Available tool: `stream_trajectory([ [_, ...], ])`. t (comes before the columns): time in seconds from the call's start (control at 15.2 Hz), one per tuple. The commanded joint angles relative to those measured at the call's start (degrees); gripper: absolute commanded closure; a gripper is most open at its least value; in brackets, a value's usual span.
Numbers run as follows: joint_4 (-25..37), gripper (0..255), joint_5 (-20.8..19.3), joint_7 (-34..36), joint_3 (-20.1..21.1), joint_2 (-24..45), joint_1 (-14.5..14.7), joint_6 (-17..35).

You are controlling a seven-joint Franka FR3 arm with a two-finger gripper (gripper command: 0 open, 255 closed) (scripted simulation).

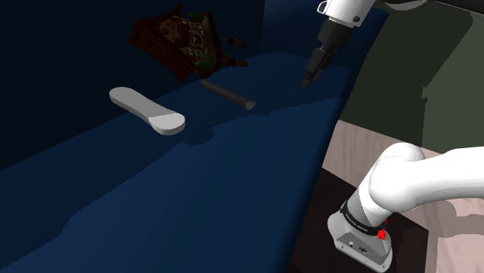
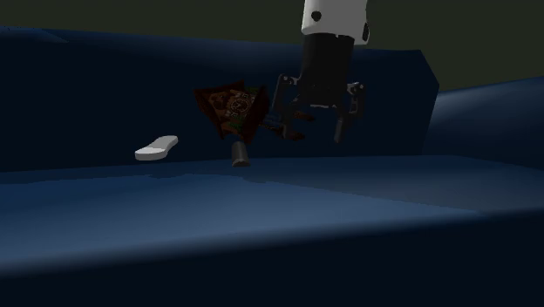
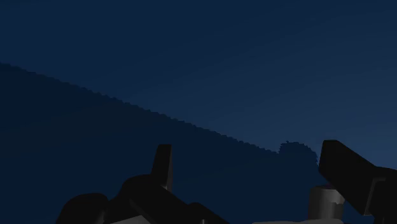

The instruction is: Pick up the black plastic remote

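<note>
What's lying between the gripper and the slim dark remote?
Nothing. In the shoulder view, only bare blue surface separates the open gripper from the remote.

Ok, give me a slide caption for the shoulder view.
Open fingers hover above a dark blue sofa, right of the slim dark remote beside a brown patterned object.

I see my arm (image 1: 403, 182) as white, rounded links with dark joint bands, a red mark on its grey base (image 1: 358, 242), and an all-black claw (image 2: 316, 137).
</note>
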Motion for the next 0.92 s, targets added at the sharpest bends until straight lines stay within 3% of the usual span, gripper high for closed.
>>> stream_trajectory([
  [0.0, 0.0, 0, 0.0, 0.0, 0.0, 0.0, 0.0, 0.0],
  [0.86, 17.1, 0, 2.9, 10.8, 11.0, 24.9, 2.3, 6.6],
])
